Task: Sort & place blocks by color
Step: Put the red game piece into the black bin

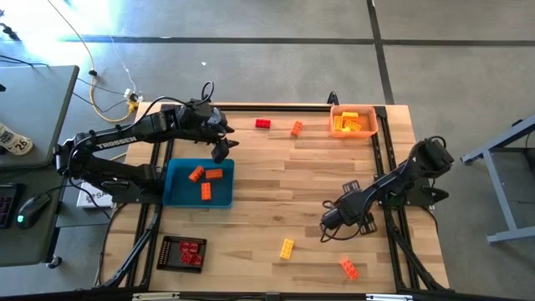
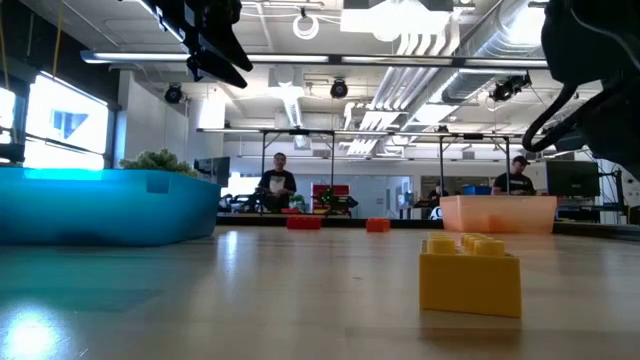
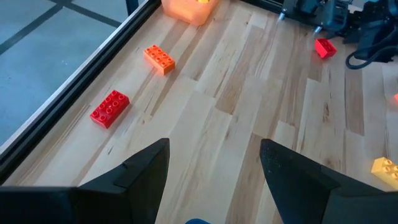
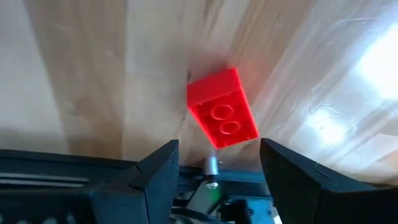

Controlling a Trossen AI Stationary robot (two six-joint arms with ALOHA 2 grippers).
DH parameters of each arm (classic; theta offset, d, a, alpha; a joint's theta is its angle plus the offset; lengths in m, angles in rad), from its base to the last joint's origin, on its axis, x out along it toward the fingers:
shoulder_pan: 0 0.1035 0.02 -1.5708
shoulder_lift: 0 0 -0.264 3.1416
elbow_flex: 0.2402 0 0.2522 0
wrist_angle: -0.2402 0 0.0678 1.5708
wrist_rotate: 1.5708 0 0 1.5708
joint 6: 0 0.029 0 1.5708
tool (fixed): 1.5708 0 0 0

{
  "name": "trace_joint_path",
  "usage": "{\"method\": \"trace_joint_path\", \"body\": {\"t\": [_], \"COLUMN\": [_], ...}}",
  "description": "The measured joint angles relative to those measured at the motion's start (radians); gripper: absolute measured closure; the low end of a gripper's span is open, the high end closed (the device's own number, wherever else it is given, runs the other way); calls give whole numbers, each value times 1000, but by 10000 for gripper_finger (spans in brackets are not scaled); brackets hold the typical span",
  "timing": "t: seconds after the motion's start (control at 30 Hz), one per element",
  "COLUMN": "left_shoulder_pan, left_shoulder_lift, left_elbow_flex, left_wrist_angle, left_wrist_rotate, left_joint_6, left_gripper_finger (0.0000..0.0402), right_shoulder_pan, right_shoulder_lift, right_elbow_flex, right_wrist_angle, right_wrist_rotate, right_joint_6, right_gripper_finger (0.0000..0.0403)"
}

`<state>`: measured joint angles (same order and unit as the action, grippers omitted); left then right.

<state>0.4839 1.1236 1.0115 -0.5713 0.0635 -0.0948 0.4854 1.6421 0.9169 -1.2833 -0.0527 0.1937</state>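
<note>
The right hand [image 4: 214, 158] hovers open, a small red brick [image 4: 222, 116] on the desk [image 1: 309, 201] just beyond its fingers. The left hand [image 3: 214, 165], open and empty, hangs above the table beside the blue tray [image 1: 180, 188].

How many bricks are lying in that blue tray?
3 orange bricks in the blue tray: two side by side, the third alone beside them. None seems hidden.

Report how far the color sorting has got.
Done: orange blocks lie in the blue tray, yellow ones in the orange bin, red ones in the black tray.
In hand: nothing; the left gripper hovers open beside the blue tray, the right gripper open over a small red block.
Left: two loose red blocks, orange block, yellow block and another orange-red one.
</note>
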Motion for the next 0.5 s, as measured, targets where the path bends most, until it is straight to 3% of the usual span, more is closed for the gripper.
{"method": "trace_joint_path", "body": {"t": [0.5], "left_shoulder_pan": [0], "left_shoulder_lift": [0], "left_elbow_flex": [0], "left_wrist_angle": [0], "left_wrist_rotate": [0], "left_joint_6": [1], "left_gripper_finger": [163], "right_shoulder_pan": [-1], "right_shoulder_lift": [0], "right_elbow_flex": [-91], "right_wrist_angle": [137], "right_wrist_rotate": [13], "right_joint_6": [-19], "right_gripper_finger": [192]}}
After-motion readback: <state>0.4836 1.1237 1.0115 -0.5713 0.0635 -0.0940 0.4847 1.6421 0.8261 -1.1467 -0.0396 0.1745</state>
